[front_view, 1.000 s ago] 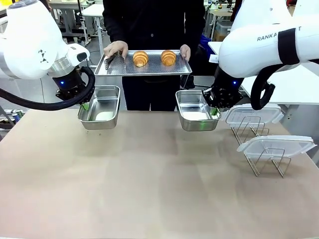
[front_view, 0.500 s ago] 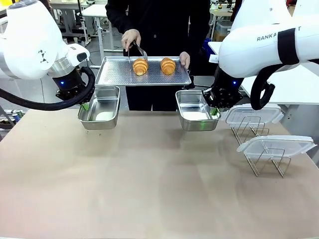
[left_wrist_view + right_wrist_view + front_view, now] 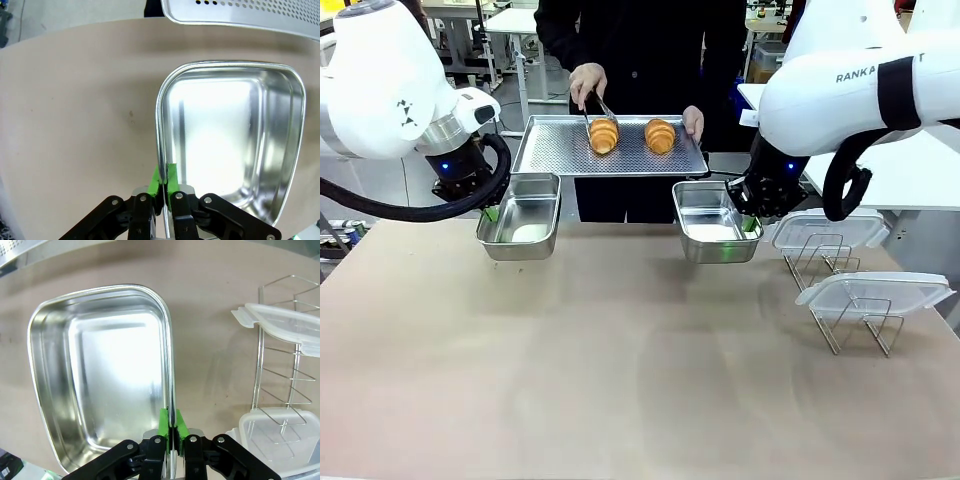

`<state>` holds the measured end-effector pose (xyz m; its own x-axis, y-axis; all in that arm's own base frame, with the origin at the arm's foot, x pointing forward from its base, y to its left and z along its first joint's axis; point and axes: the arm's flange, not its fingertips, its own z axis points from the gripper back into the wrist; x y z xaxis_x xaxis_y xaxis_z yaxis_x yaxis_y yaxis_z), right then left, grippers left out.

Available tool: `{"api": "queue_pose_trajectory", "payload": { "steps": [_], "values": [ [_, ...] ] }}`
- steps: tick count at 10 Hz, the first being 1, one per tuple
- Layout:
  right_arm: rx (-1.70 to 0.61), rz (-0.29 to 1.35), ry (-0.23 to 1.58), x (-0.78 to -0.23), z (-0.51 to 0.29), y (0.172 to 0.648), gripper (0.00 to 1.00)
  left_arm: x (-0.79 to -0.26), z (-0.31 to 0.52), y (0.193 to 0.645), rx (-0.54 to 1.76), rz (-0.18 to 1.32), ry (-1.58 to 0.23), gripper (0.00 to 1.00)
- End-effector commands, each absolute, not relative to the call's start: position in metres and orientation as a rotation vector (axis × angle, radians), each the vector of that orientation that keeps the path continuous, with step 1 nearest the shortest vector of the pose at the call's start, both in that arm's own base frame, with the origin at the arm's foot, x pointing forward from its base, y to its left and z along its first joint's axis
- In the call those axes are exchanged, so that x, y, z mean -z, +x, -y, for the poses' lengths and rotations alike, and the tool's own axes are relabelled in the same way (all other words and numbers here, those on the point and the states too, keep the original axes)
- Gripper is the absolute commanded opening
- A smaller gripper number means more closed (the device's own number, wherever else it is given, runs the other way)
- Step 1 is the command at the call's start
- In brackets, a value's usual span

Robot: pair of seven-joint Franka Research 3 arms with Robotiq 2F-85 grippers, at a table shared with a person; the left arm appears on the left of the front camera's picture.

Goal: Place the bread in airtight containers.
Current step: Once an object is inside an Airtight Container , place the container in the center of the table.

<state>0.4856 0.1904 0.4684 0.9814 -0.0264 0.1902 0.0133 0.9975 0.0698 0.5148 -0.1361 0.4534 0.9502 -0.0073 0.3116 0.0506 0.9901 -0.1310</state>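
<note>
A perforated steel tray (image 3: 550,150) hangs over the table (image 3: 620,380) at its far edge, one wire rack (image 3: 820,260) standing at right.

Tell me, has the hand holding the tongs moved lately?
Yes. Against the unmoved left container, the hand went rightward, from the tray's left edge to the left croissant.

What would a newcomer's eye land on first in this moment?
A person at the far side holds a perforated tray with tongs at the left croissant; the right croissant lies alongside. In front of it, the left claw and the right claw each pinch the rim of an empty steel tub, the left tub and the right tub.
</note>
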Motion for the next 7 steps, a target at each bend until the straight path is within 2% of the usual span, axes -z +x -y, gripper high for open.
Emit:
{"api": "queue_pose_trajectory", "payload": {
  "steps": [1,7],
  "values": [
    [0.028,0.208,0.068,-0.4717,-0.1901,0.486,0.0,-0.4577,0.1365,0.5159,0.045,0.325,-0.136,0.0],
    [0.028,0.208,0.068,-0.4717,-0.1901,0.486,0.0,-0.4577,0.1365,0.5159,0.045,0.325,-0.136,0.0]
  ]
}}
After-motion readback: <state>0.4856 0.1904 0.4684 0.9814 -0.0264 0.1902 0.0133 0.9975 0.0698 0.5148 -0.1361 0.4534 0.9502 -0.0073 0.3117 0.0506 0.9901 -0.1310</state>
